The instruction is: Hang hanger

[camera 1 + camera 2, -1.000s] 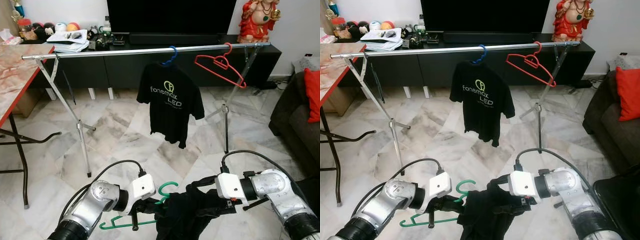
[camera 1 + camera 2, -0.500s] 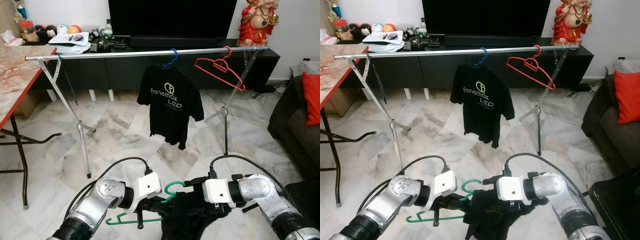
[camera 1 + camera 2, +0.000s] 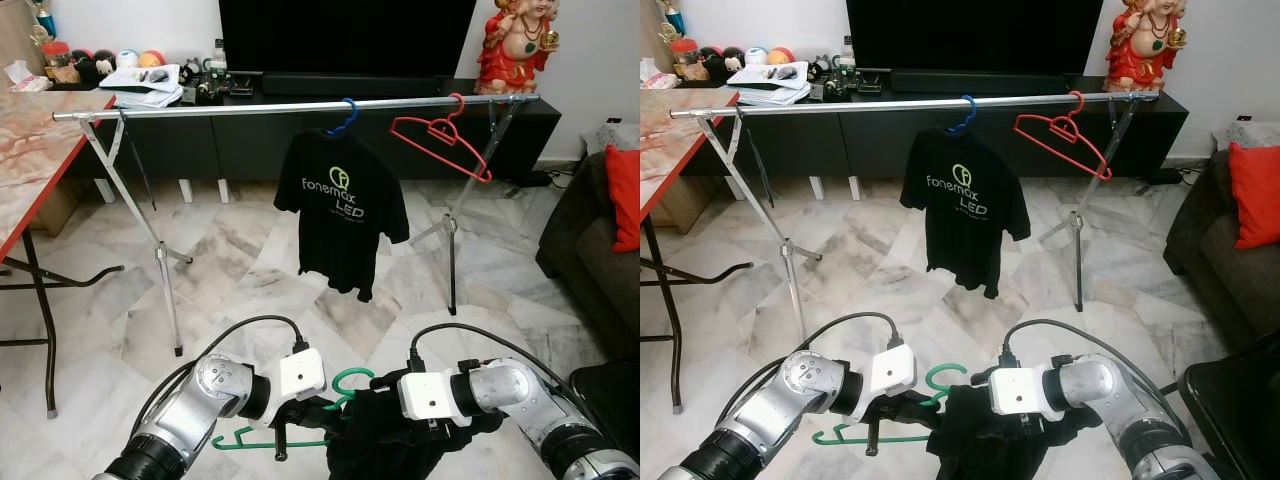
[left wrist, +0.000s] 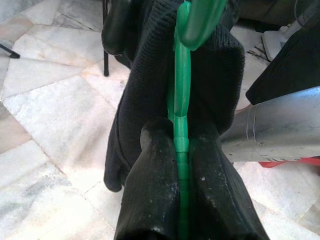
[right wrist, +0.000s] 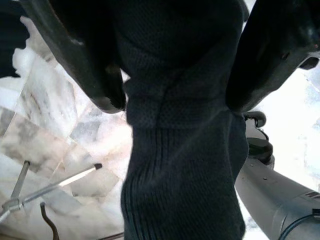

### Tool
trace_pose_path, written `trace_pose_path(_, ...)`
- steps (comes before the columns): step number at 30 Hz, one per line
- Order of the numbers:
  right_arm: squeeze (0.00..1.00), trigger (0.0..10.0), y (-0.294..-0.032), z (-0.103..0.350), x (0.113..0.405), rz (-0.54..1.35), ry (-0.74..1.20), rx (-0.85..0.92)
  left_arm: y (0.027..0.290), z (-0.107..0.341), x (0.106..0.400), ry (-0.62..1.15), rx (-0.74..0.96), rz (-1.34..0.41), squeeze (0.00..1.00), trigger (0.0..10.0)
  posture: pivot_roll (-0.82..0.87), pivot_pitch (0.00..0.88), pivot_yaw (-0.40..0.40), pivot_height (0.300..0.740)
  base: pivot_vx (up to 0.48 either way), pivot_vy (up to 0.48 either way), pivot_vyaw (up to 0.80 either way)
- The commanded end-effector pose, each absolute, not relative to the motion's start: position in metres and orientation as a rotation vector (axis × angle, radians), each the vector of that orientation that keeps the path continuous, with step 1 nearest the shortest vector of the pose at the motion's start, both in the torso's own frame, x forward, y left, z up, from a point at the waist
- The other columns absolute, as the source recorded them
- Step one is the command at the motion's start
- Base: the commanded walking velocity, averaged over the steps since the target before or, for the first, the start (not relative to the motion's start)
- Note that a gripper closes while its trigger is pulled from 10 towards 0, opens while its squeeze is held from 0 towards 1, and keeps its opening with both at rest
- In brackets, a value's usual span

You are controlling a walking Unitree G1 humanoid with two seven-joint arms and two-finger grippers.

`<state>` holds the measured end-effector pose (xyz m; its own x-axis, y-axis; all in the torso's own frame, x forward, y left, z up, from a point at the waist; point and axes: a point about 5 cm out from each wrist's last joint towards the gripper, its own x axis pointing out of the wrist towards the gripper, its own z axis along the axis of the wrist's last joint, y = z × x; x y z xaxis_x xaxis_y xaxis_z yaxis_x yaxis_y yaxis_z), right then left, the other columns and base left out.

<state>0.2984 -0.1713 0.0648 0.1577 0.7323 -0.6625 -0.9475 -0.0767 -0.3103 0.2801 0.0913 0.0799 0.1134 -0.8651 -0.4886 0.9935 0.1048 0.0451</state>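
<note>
Three hangers: green [image 3: 340, 392], blue [image 3: 343, 113], red [image 3: 441, 138]; two black garments [image 3: 343, 208].

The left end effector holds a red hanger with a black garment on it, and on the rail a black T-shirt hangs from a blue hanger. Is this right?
Not quite: the hanger held by the left end effector is green, not red, as the left wrist view shows. The rest holds: the black garment is on it, and the black T-shirt hangs on the rail from a blue hanger.
</note>
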Motion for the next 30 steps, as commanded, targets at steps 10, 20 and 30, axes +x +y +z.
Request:
trace_pose_path(10, 0.00, 0.0, -0.1656, 0.0702, 0.3050, 1.397, 0.303, -0.746, 0.0854, 0.0924, 0.2833, 0.324, 0.448, -1.435, 0.00, 10.0, 0.00, 0.067, -0.045, 0.740, 0.000, 0.000, 0.00)
trace_pose_path(20, 0.00, 0.0, -0.1653, 0.0713, 0.3059, 1.404, 0.318, -0.677, 0.0844, 0.0923, 0.2838, 0.322, 0.448, -1.435, 0.00, 10.0, 0.01, 0.073, -0.045, 0.740, 0.000, 0.000, 0.00)
trace_pose_path(30, 0.00, 0.0, -0.1649, 0.0701, 0.3056, 1.398, 0.331, -0.604, 0.0832, 0.0929, 0.2849, 0.302, 0.457, -1.426, 0.00, 10.0, 0.01, 0.073, -0.042, 0.740, 0.000, 0.000, 0.00)
